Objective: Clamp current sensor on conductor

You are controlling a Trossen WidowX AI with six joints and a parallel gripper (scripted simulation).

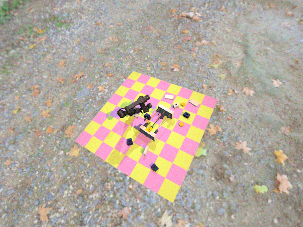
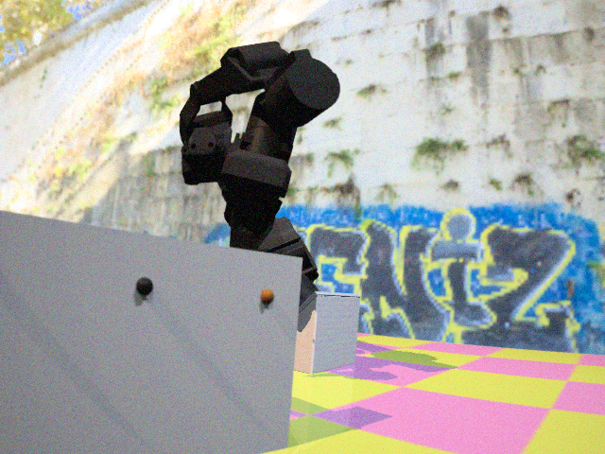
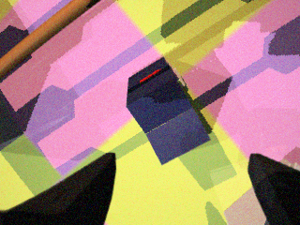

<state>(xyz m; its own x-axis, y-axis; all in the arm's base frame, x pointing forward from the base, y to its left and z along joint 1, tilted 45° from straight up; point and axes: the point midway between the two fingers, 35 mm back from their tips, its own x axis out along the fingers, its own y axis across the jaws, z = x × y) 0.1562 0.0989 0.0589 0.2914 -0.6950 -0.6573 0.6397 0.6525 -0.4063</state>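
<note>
Your gripper is open, with its two black fingers set wide at the bottom left and bottom right of the wrist picture, and it holds nothing.

The dark blue sensor is in the middle of your wrist picture, above the gap between the fingertips and touching neither one. It looks turned at a slant, and a thin red line shows on its top. You can see that it is not round the orange rod, which crosses the upper left corner of the wrist picture.

In the top picture, the rods run between two boards, the upper board and the lower board. A yellow piece is by the lower one. You cannot read any marks or tell which way the arrow points.

Farther out, one dark block is to the lower left, another dark block is near the bottom of the mat, and a third dark block is to the right.
</note>
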